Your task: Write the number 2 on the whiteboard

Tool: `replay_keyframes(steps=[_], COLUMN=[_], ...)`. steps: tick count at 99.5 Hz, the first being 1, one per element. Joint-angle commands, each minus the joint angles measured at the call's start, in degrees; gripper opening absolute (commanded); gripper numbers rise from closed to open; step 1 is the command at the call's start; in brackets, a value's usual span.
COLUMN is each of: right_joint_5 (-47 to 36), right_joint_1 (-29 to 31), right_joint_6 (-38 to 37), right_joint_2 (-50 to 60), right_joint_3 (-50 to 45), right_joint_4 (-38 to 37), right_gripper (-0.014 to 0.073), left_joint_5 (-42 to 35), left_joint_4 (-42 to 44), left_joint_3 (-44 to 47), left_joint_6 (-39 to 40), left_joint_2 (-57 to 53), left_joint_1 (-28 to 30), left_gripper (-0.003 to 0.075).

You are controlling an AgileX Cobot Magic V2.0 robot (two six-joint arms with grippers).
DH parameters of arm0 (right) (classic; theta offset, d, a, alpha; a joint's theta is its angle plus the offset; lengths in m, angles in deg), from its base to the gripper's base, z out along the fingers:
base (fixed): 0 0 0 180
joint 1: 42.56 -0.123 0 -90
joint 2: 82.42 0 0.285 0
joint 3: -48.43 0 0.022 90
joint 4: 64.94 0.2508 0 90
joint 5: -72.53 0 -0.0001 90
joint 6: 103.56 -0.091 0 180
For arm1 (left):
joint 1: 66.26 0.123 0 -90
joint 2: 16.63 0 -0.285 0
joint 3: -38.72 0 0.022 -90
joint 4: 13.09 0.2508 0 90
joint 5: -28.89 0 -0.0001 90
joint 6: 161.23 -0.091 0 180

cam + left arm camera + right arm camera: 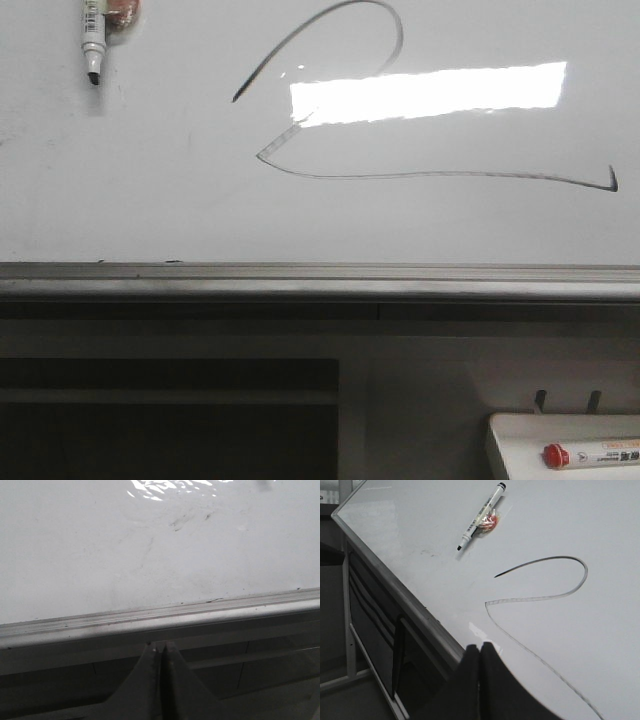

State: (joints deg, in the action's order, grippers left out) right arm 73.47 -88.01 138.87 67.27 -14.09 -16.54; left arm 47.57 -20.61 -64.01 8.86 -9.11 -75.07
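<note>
The whiteboard (120, 200) fills the front view, with its grey metal ledge (300, 278) along the near edge. The number 2 (420, 175) is drawn on it in a thin dark stroke, with a curved top, long base line and small end tick; it also shows in the right wrist view (540, 598). An uncapped marker (93, 40) lies on the board at the far left, also seen in the right wrist view (480, 517). My left gripper (160, 647) is shut and empty below the ledge. My right gripper (481, 647) is shut and empty over the board's near edge.
A small white tray (565, 450) with a red-capped marker (590, 457) sits below the board at the right. A dark cabinet front (170, 420) lies under the ledge. A bright light glare (430, 92) crosses the board.
</note>
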Motion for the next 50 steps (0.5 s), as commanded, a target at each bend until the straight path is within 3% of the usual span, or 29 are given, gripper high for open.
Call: replay_keyframes(steps=[1, 50], right_joint_5=[-3.43, -3.52], right_joint_1=[0.42, 0.42], right_joint_6=[0.51, 0.51], right_joint_2=[-0.29, -0.17], right_joint_3=[1.65, 1.12], right_joint_4=[0.05, 0.05], right_gripper=[-0.0071, -0.0071], left_joint_5=[-3.55, -3.55], left_joint_4=[-0.08, -0.08], left_joint_3=[0.67, 0.67], left_joint_6=[0.52, 0.52], left_joint_2=[-1.47, -1.47], left_joint_1=[0.12, 0.12], left_gripper=[-0.002, -0.002])
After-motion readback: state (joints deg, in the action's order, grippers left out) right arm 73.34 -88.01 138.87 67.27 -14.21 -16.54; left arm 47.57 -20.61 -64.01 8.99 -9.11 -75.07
